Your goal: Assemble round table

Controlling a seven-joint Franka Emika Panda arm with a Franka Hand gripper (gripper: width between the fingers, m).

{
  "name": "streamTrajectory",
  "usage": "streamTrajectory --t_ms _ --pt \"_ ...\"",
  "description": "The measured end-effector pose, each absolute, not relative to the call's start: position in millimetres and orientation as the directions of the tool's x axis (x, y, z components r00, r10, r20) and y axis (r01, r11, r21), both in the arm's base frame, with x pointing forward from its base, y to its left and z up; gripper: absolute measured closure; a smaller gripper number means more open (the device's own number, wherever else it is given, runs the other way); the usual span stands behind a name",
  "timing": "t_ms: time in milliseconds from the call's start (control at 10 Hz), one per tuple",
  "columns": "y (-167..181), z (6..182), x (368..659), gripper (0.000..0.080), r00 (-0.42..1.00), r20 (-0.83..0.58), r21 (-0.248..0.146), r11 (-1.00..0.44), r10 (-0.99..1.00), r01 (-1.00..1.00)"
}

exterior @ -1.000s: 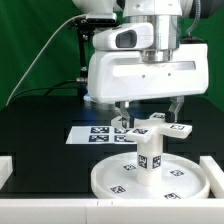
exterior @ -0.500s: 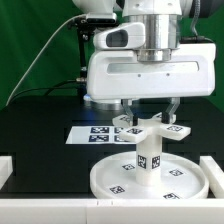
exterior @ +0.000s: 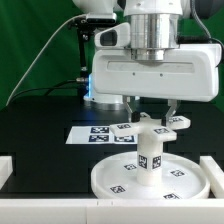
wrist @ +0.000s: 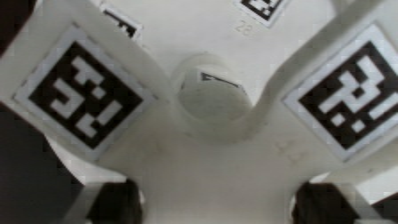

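The large rimmed round disc lies on the black table at the front. The short cylindrical post stands upright at its centre. The cross-shaped foot piece sits level right on top of the post; whether it touches I cannot tell. My gripper comes down from above, its fingers closed on the foot piece's middle. In the wrist view the foot piece fills the picture with two tagged arms, and my gripper has dark fingertips on either side of it.
The marker board lies flat behind the disc. White raised rails stand at the front corners, on the exterior view's left and right. A green backdrop and a cable are at the back.
My gripper has turned with the foot piece, which has turned a little above the post. The disc and post have not moved.
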State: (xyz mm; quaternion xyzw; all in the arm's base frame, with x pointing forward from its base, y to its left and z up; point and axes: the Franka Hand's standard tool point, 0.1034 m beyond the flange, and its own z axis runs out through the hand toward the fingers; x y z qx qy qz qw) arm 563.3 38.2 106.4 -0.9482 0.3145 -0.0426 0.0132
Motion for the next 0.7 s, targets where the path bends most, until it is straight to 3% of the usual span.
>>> streamTrajectory --t_ms 500,700 --pt "37.5 106.6 562.0 0.038 0.541 0.045 -0.069 -0.543 -0.84 -0.837" --pt "36.5 107.2 561.4 0.038 0.332 0.012 -0.071 -0.332 -0.943 -0.94"
